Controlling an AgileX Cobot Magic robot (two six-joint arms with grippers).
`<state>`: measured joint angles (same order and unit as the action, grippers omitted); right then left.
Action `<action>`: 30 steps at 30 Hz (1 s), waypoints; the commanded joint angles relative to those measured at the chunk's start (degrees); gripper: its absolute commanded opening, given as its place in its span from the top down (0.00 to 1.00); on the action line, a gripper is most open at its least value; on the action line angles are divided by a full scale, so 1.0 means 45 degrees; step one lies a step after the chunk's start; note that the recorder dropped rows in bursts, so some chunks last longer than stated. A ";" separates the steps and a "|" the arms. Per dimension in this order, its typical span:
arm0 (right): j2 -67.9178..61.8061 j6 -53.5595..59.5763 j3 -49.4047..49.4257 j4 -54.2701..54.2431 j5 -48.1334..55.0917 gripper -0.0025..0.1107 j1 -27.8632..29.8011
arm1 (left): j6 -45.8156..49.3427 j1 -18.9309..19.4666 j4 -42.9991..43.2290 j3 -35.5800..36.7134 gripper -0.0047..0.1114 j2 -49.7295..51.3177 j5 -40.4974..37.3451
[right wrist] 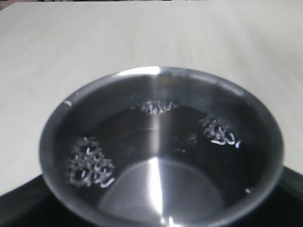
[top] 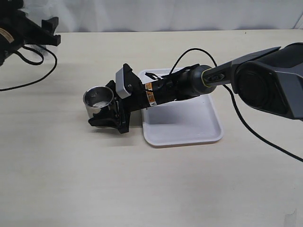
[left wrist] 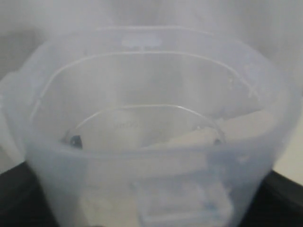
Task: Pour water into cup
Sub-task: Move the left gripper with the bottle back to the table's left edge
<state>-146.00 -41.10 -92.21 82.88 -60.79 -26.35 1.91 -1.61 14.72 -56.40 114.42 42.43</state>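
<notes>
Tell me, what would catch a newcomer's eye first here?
Probably the shiny steel cup on the pale table, beside a white tray, with the right arm stretched across the tray and its jaws either side of the cup. Close up, the cup holds water with clusters of bubbles. The left wrist view is filled by a cloudy clear plastic container.

The cup [top: 98,99], short, handleless brushed steel, is standing upright on the worktop [top: 71,179]. Clear water [right wrist: 156,142] is lying shallow inside it, carrying small bubble clusters. Any water in the clear container [left wrist: 151,118] is showing too faintly to judge.
</notes>
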 commanded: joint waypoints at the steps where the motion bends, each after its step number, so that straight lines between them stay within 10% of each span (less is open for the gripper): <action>1: 0.0022 -0.0011 -0.0014 -0.0129 -0.0178 0.94 0.0056 | -0.0205 -0.0062 -0.1062 -0.0083 0.96 0.0711 0.1030; 30: 0.0022 -0.0011 -0.0014 -0.0129 -0.0178 0.94 0.0056 | -0.1712 0.0427 -0.0051 -0.0083 0.96 0.1916 0.2973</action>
<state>-146.00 -41.10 -92.21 82.88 -60.79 -26.35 -6.23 0.19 13.75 -56.40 123.07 53.88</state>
